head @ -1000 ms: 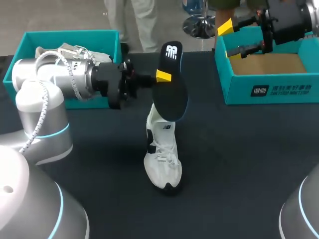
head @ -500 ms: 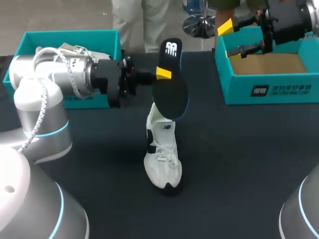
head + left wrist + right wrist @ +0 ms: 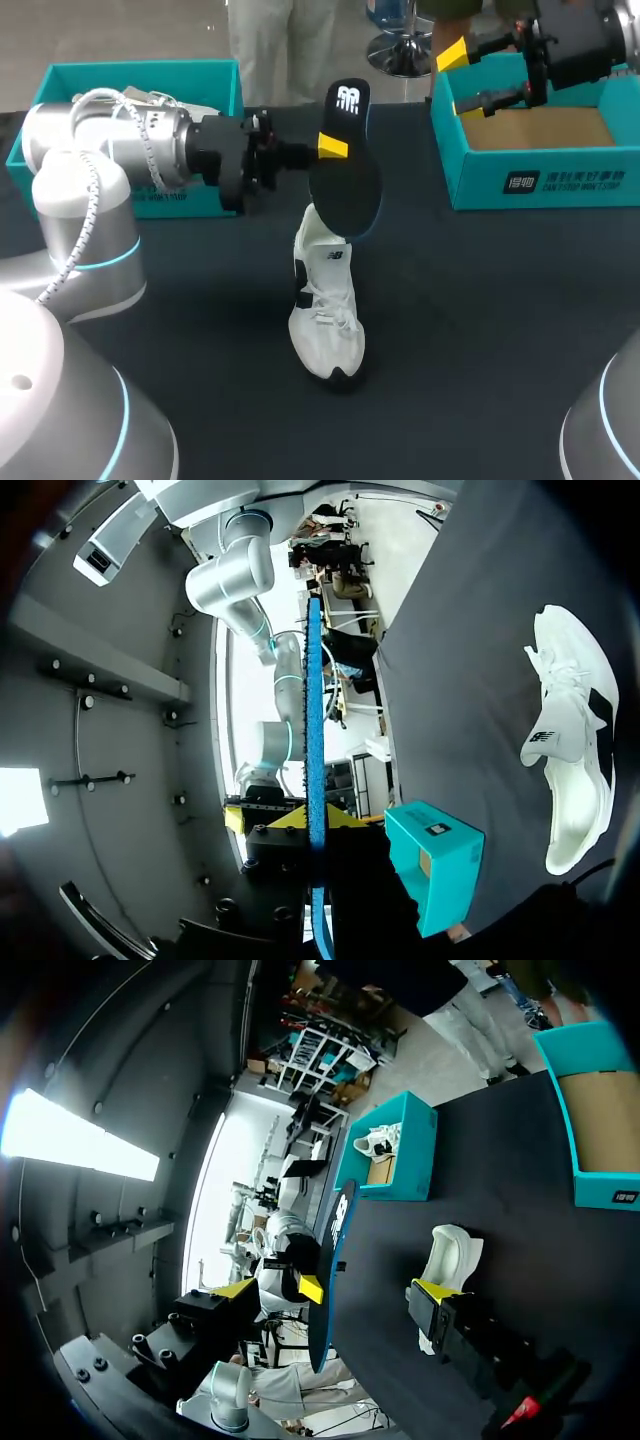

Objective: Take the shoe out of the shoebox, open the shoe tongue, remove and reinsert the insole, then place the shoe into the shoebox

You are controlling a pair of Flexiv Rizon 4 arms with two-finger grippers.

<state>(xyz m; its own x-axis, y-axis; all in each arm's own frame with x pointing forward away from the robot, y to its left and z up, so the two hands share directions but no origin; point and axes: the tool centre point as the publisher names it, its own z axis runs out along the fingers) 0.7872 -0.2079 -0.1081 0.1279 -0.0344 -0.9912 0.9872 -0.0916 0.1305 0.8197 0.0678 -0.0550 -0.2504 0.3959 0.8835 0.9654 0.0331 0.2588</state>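
Seen from above, a white sneaker (image 3: 325, 310) stands upright at the centre of a dark table (image 3: 500, 330), with its toe toward 6 o'clock. Just above its heel, the left gripper (image 3: 333, 146) comes in from 9 o'clock. It is clamped on a black insole (image 3: 347, 185), which it holds roughly level by its flat faces. The insole hangs high, well clear of the shoe's opening.

At 2 o'clock the right gripper (image 3: 458, 80) hangs over an empty teal shoebox (image 3: 530, 185), fingers spread and holding nothing. A second teal shoebox (image 3: 40, 95) at 10 o'clock holds another shoe.

Risks as I judge them:
- Nothing steadies the sneaker, so pushing the insole in could shove or roll it.
- The insole's tip could catch on the collar or tongue and fold.
- The narrow pinch could let the insole twist or slip.
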